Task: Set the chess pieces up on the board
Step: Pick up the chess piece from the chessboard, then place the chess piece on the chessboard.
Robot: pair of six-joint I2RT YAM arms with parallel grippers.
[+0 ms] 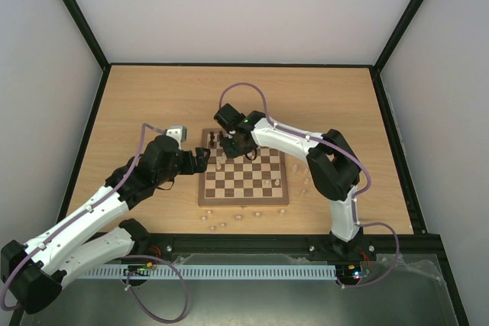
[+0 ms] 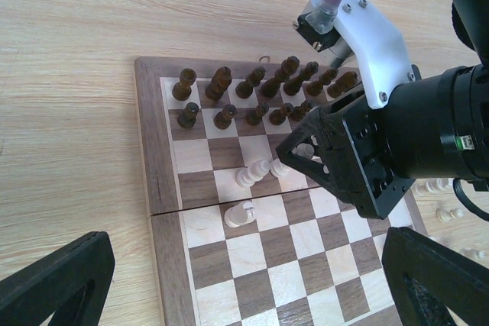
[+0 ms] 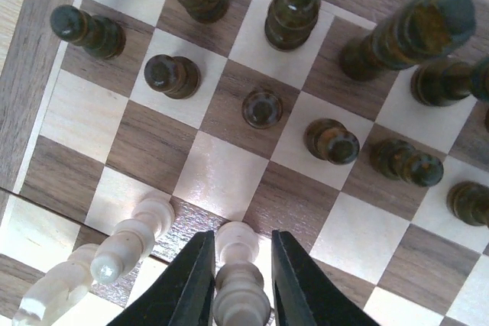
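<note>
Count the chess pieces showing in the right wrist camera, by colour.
Dark brown pieces: 11, plus what may be a sliver of another at the right edge
Pale pieces: 3, one of them between the right gripper's fingers
Total: 14 clearly seen

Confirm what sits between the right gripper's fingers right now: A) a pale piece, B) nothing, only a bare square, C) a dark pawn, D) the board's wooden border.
A: in the right wrist view a pale piece stands between the fingers of the right gripper, both close against its sides, while the dark pieces stand farther up the board.
</note>
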